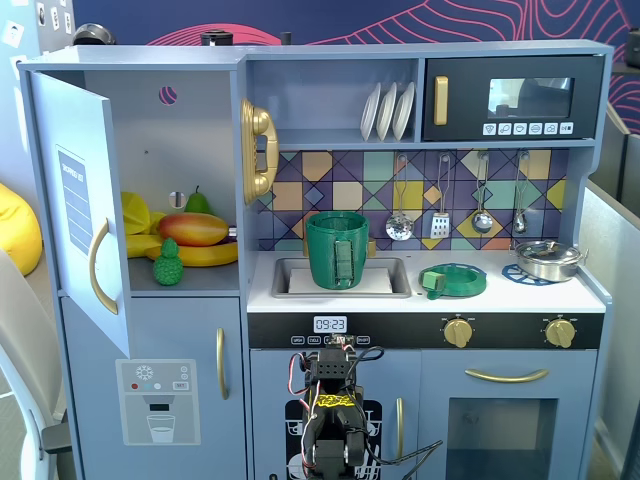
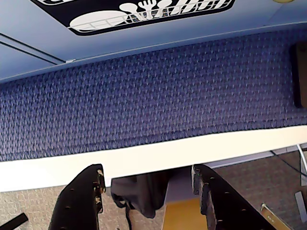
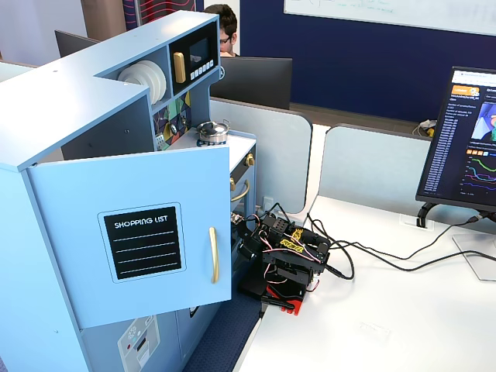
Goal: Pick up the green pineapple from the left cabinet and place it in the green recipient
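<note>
The green pineapple (image 1: 168, 262) stands at the front of the shelf in the left cabinet (image 1: 190, 130), whose door (image 1: 85, 210) is swung open; the other fixed view shows the door's shopping-list label (image 3: 143, 242). The green recipient (image 1: 337, 249), a tall dark-green pot, stands in the sink. My arm (image 1: 335, 420) is folded low in front of the kitchen, far below both; it also shows in the other fixed view (image 3: 287, 256). In the wrist view my gripper (image 2: 147, 171) is open and empty, pointing down over a blue mat (image 2: 153, 96) and the white table edge.
Behind the pineapple on the shelf lie a mango (image 1: 192, 229), bananas (image 1: 205, 255) and a green pear (image 1: 198, 203). A gold phone (image 1: 258, 150) hangs beside the cabinet. A flat green dish (image 1: 453, 279) and a steel pan (image 1: 548, 258) sit on the counter.
</note>
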You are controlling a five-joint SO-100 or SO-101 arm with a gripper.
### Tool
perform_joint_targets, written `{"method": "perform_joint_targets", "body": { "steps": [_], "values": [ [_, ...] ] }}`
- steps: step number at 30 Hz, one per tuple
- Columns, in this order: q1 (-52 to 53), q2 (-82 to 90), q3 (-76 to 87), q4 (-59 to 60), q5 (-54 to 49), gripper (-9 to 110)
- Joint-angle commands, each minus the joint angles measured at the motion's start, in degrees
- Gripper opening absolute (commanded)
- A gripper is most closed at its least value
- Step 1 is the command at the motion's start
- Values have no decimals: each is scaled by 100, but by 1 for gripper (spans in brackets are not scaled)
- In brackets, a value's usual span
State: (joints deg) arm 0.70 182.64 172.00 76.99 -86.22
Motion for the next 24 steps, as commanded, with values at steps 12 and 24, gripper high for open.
{"method": "perform_joint_targets", "body": {
  "steps": [12, 24],
  "values": [
    [62, -44, -18, 1063, -26, 0],
    [-2839, -976, -2241, -3287, 26, 0]
  ]
}}
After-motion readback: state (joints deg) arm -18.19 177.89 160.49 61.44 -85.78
